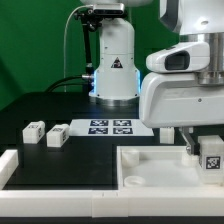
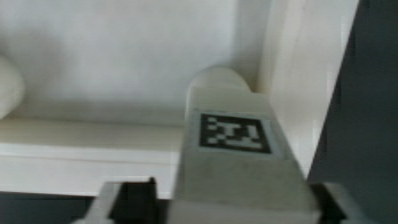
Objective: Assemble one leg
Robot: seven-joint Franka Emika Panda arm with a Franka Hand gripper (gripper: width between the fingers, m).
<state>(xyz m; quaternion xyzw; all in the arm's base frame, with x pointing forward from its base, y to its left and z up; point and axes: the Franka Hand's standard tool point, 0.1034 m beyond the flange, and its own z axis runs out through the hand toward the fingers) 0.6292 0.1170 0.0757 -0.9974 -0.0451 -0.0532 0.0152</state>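
Note:
My gripper (image 1: 206,148) is closing on a leg (image 1: 211,157), a small white block with a black-and-white tag on its face. The leg is upright over the corner of the large white square tray-like part (image 1: 150,160) on the exterior view's right. In the wrist view the leg (image 2: 231,135) fills the middle between my two dark fingers (image 2: 128,202), with the tray's inner surface and raised wall (image 2: 107,130) behind it. I cannot tell whether the leg's tip touches the tray. Two more legs (image 1: 35,131) (image 1: 57,135) lie on the black table on the exterior view's left.
The marker board (image 1: 110,127) lies flat behind the tray, in front of the robot base (image 1: 113,60). A white rail (image 1: 12,165) runs along the exterior view's left and front edge of the table.

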